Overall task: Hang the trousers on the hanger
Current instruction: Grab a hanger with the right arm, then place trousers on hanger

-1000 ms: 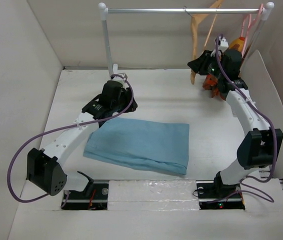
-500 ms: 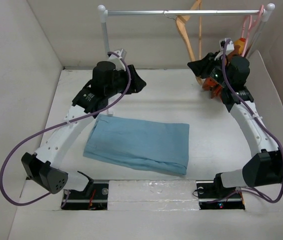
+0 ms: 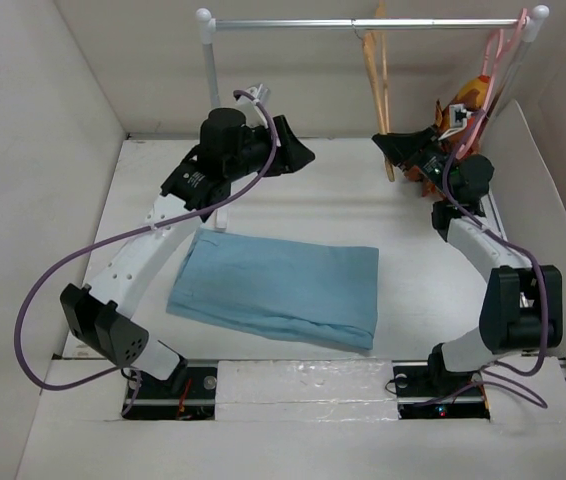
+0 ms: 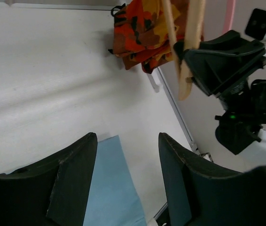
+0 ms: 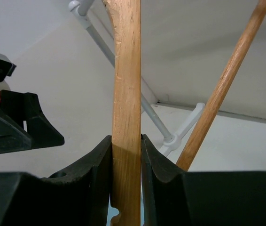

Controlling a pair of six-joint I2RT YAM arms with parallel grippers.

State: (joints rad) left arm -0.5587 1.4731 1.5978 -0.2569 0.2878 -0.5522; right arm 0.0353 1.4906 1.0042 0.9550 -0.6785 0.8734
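The light blue trousers (image 3: 283, 288) lie folded flat on the table, their edge also in the left wrist view (image 4: 107, 188). The tan wooden hanger (image 3: 376, 75) hangs from the rail, seen nearly edge-on. My right gripper (image 3: 391, 148) is shut on the hanger's lower arm (image 5: 126, 117), the wood pinched between both fingers; its other bar (image 5: 222, 89) slants to the right. My left gripper (image 3: 301, 152) is open and empty, raised above the table, pointing toward the hanger (image 4: 185, 52).
A metal rail (image 3: 363, 22) on white posts spans the back. A pink hanger (image 3: 496, 55) and an orange-red patterned garment (image 4: 144, 33) hang at the right end. White walls (image 3: 43, 150) enclose the table on both sides.
The hanger has turned from angled to nearly edge-on while my right gripper holds it. My left gripper has risen higher and swung right toward the hanger.
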